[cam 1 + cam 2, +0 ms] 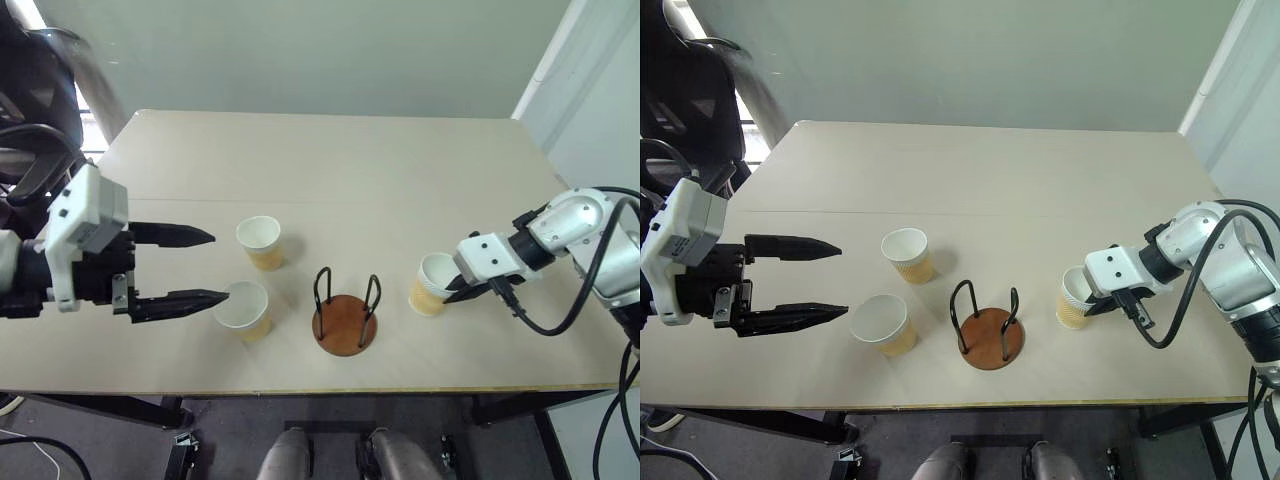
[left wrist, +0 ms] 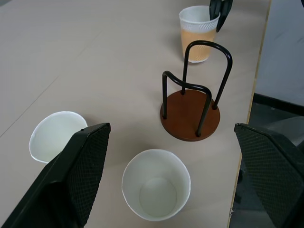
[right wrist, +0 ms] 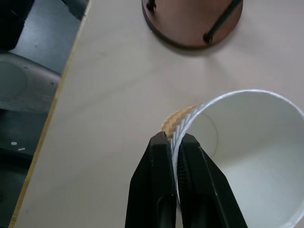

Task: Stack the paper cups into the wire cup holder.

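Head view: left gripper (image 1: 208, 267) with fingers spread wide and released, nearest paper cup (image 1: 244, 308) below the lower fingertip, second paper cup (image 1: 261, 242) just beyond the upper; wire cup holder (image 1: 345, 312) between both arms on the counter (image 1: 330, 160). Right wrist view: right gripper (image 3: 176, 140) clenched on third paper cup's (image 3: 247, 156) rim, one finger inside, one outside.

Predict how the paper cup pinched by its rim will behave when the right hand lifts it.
The cup is probably light and empty, so it should lift easily. Its thin wall, pinched at the rim by the right hand, may flex or dent. Held at one side, it will likely hang tilted.
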